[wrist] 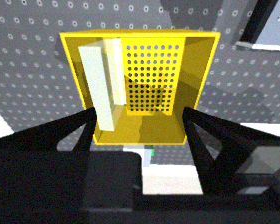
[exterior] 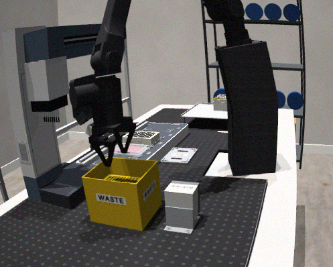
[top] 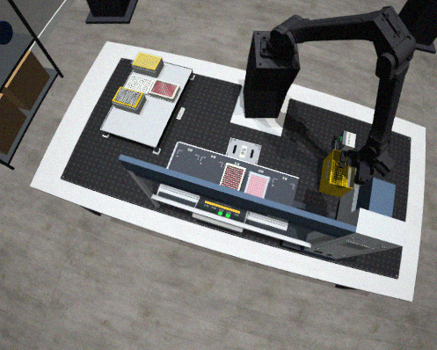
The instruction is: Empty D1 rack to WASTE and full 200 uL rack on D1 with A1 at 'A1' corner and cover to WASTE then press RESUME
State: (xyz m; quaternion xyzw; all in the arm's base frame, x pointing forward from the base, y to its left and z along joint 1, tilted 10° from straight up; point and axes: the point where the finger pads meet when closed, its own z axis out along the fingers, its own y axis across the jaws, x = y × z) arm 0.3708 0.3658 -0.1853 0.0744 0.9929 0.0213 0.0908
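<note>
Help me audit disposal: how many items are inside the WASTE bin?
2. In the wrist view, a yellow perforated rack fills the right part of the WASTE bin; a pale cover stands on edge by its left wall. Anything underneath would be hidden.

From high overhead we take in the whole worktop (top: 91,83). Our exterior view stands low at one end, near the yellow bin (exterior: 122,204). Our wrist view looks straight down into that bin (wrist: 196,85).
</note>
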